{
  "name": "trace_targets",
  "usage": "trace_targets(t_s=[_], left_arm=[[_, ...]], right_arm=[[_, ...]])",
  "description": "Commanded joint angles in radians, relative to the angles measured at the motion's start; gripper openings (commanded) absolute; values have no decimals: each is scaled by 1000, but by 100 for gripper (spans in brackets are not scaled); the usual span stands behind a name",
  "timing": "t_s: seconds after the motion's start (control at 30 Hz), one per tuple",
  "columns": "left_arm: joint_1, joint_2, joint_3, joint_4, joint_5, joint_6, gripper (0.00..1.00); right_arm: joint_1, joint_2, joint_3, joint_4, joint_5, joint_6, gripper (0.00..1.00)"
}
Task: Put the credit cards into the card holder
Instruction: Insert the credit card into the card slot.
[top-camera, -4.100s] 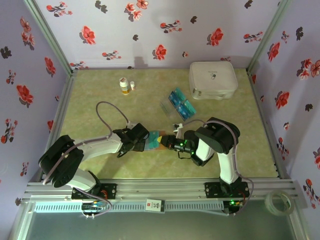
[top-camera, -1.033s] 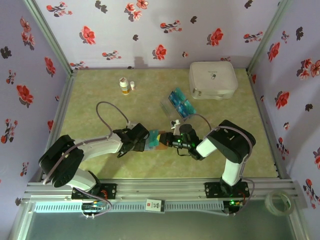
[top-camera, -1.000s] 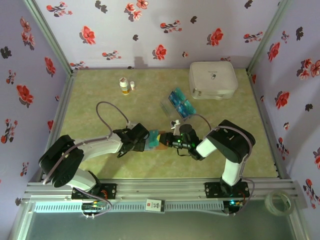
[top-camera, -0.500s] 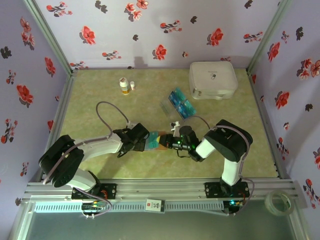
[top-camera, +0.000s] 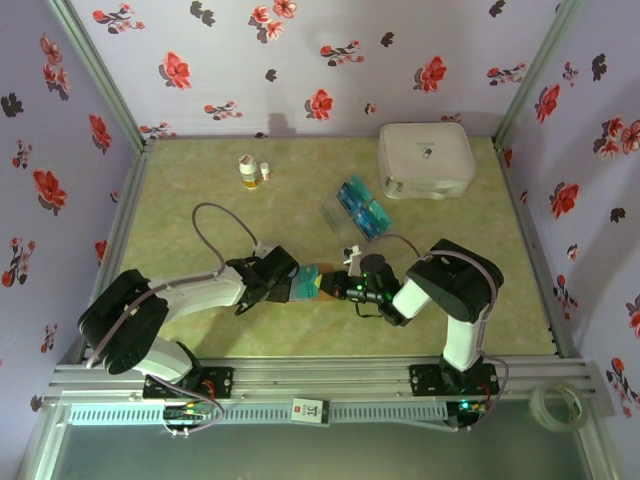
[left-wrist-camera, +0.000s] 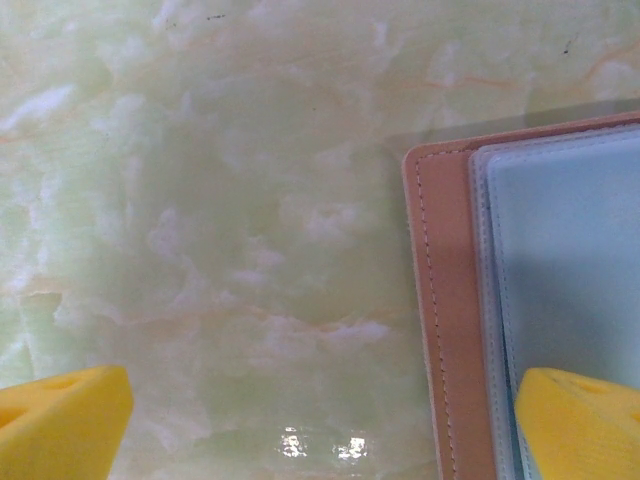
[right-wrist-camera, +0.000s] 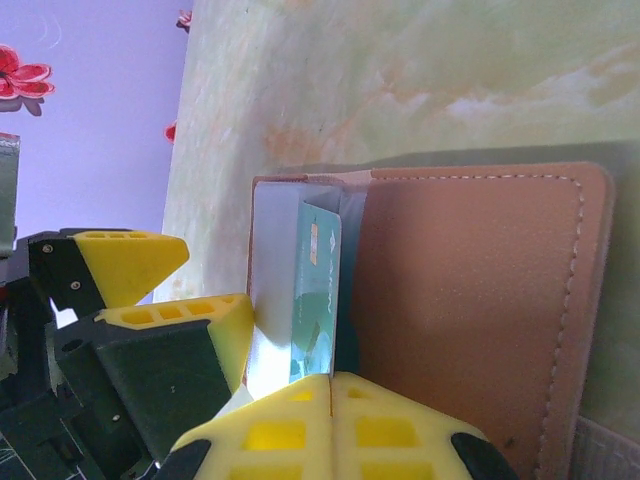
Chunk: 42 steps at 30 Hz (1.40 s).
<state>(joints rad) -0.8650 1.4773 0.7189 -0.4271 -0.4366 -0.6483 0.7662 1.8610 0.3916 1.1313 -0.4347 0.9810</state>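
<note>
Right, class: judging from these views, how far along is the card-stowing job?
Done: the card holder lies open. In hand: the right tool, shut, holds one credit card partway in a sleeve; the open left tool straddles the holder's edge. Left: the other blue cards lie in the clear tray by the white case.

No readable text, marks on teal card (right-wrist-camera: 318, 290) perhaps print, blurred

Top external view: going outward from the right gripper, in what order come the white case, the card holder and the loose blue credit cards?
1. card holder, right at the right gripper, front centre of the table.
2. blue credit cards, mid-table, a little beyond.
3. white case, back right corner.
</note>
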Motion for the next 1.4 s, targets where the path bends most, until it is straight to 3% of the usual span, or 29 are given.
trace_targets(t_s=[0.0, 0.83, 1.03, 1.37], left_arm=[[-5, 31, -21, -27, -18, -9, 100], [-6, 25, -22, -22, -14, -12, 100], [1, -2, -2, -28, 10, -16, 100], [85, -104, 5, -24, 69, 3, 100]], right_arm=[[7, 26, -12, 2, -14, 8, 0], [28, 90, 55, -20, -32, 22, 0], [29, 63, 59, -86, -15, 9, 30], [29, -39, 108, -317, 35, -50, 50]])
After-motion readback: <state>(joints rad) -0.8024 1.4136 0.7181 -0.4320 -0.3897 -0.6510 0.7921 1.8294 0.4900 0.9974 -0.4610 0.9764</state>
